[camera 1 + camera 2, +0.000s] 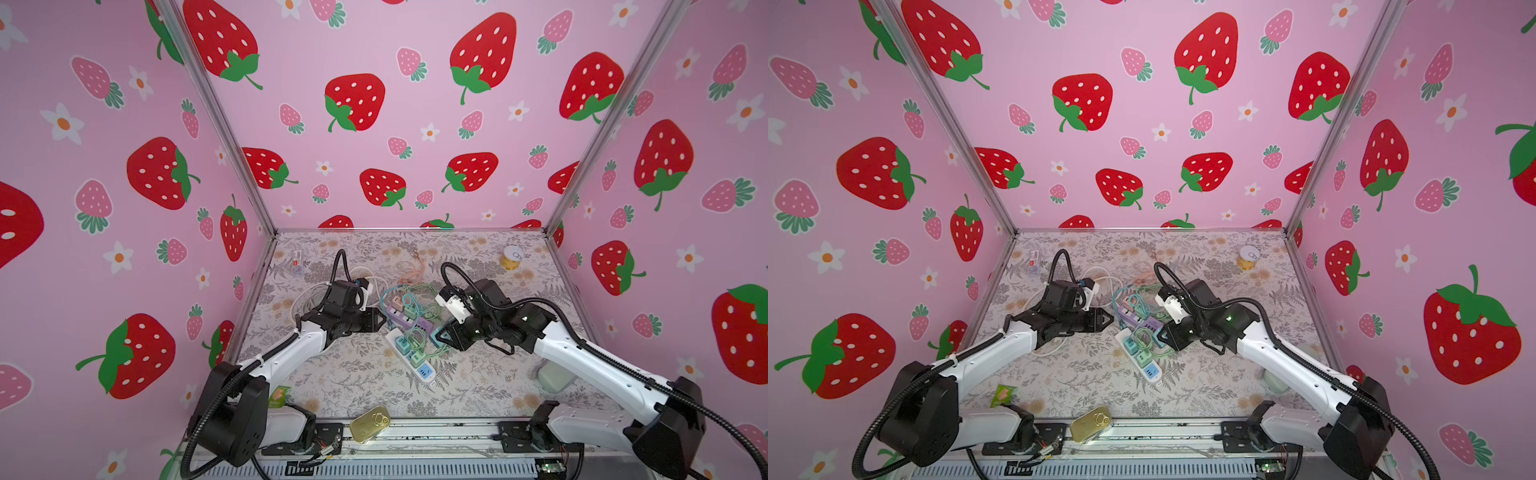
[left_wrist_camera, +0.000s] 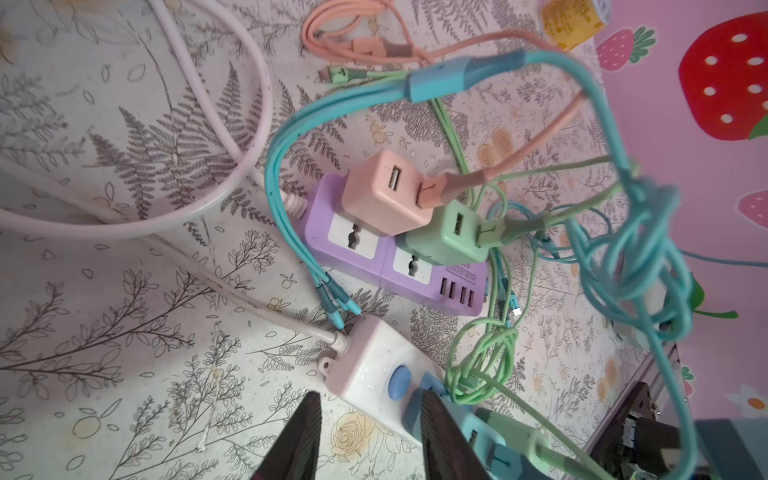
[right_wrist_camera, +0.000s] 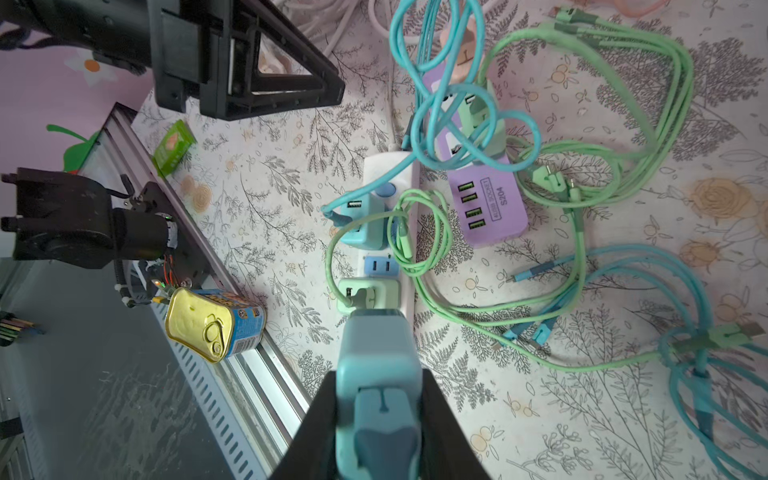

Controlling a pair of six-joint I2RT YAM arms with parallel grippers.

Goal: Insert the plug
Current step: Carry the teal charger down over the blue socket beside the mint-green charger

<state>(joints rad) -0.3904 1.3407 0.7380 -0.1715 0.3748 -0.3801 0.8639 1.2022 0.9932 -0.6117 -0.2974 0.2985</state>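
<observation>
R arm [image 1: 573,353] low, jaws clamping teal plug [image 3: 378,365], prob. above strip [image 3: 376,166].

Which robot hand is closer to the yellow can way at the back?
Right. The right gripper is in front of the yellow can, slightly toward the middle; the left gripper is farther away, beyond the power strips.

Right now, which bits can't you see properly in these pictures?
Teal plug: prongs hidden by its own body, right wrist view, in the right gripper.
Pale object: partly under the right arm, in a top view.
Small packet: print too small, both top views.
Left gripper: finger bases cut off by the left wrist picture's edge.
</observation>
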